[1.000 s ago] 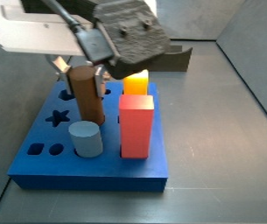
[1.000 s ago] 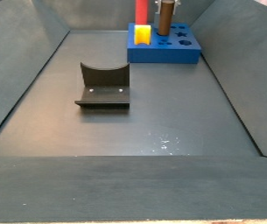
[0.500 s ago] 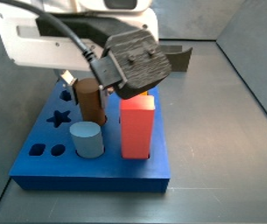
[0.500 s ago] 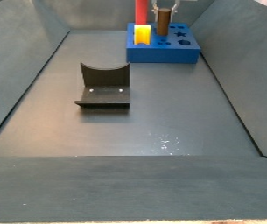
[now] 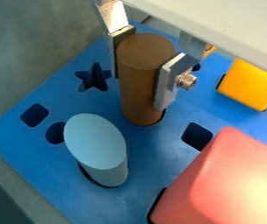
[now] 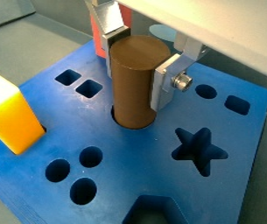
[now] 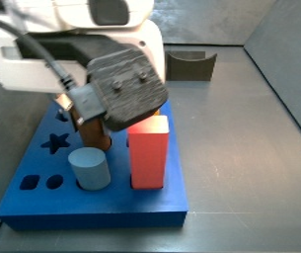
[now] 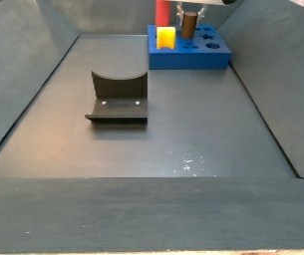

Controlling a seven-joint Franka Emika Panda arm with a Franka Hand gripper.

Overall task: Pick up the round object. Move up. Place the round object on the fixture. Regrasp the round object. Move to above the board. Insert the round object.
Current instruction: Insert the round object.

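Gripper [image 5: 145, 63] is over the board [image 6: 235, 175], fingers clamped on the peg [image 6: 133, 83]. Silver plates sit flat on both sides of the brown cyl in both wrist views, no visible gap.

Change vs 1 s ago: peg has come down. Earlier side view showed it standing tall above the board top w/ most of its length exposed; now in a side view only a short stub of peg [image 7: 92, 131] shows under the gripper body, and the whole wrist sits lower, closer to the blue cyl [image 7: 91, 169] and red block [image 7: 147, 153]. In a wrist view the peg's lower end is already inside the round hole, rim visible around its base. Peg looks upright, no obvious tilt.

Meaning: this is the insert step, partly done. Pick, fixture placement, regrasp, move-above-board look finished. Fixture [image 8: 117, 97] is bare, well apart from the board on the floor. Can't tell from these views if the peg is bottomed out; depth in the hole is hidden.

Neighbours: blue cyl [image 5: 97, 149] seated just beside the peg, yellow block [image 6: 11, 114] on the other side, star hole [image 6: 198, 148] open and near. Fingers look clear of all of them.

Next, judging: keep pressing straight down till seated, then open jaws and lift. Risk: jamming if the peg cocks against the rim, or a finger tip hitting the board top before release.
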